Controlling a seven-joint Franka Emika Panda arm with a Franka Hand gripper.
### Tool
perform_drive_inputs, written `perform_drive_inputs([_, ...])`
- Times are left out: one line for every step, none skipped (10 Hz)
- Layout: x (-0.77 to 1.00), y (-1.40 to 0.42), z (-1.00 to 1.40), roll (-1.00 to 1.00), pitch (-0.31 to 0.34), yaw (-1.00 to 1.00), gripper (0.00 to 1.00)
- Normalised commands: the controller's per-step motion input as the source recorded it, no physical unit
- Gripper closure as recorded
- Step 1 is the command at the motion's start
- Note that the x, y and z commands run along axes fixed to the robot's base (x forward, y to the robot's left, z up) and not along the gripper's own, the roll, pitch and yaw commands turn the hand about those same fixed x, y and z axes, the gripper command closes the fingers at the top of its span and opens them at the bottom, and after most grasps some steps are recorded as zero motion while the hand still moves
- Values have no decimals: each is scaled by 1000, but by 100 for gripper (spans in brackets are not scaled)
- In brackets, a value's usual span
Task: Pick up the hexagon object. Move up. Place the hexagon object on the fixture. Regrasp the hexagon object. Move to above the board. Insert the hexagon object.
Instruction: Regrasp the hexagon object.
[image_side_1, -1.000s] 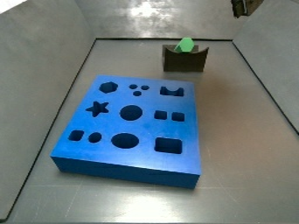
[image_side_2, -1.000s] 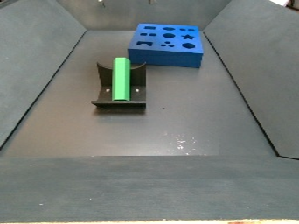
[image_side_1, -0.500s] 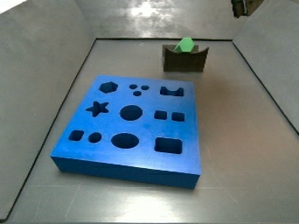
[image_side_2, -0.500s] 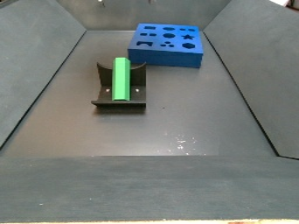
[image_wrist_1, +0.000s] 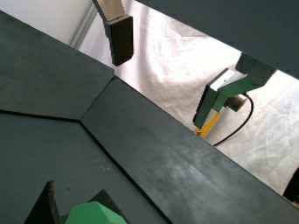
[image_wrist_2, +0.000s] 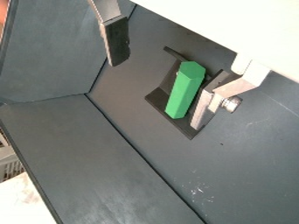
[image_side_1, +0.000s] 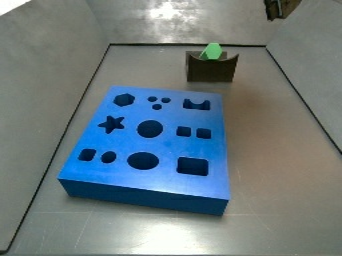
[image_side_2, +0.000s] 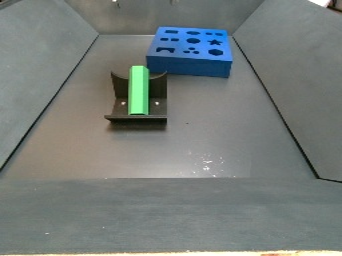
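Your gripper (image_wrist_2: 163, 70) hung above the fixture (image_wrist_2: 176, 118), fingers (image_wrist_2: 114, 39) spread and empty. The hexagon (image_wrist_2: 181, 89) lay below between them, its long axis crossing the gap.

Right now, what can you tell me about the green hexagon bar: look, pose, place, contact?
The hexagon bar is bright green, plain plastic by its look, elongated with faceted sides. It lies lengthwise in the notch of the dark fixture, resting on it, with one end sticking up past the block in a side view. The board lies apart from it. The gripper hangs open above it, its fingers clear of the bar.
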Motion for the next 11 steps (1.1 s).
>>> perform_drive_inputs([153,68,-1000,221,117,131,0])
perform_drive_inputs([158,55,-1000,210,106,155,0])
perform_drive_inputs([166,41,-1000,186,101,167,0])
perform_drive_inputs([177,34,-1000,174,97,168,0])
perform_drive_inputs([192,25,-1000,168,85,167,0])
perform_drive_inputs([214,14,-1000,162,72,167,0])
perform_drive_inputs([231,5,-1000,161,62,164,0])
perform_drive_inputs([245,-2,-1000,163,54,159,0])
perform_drive_inputs([277,-17,-1000,164,47,148,0])
perform_drive_inputs([293,-23,-1000,167,43,144,0])
perform_drive_inputs([327,-36,-1000,172,40,131,0])
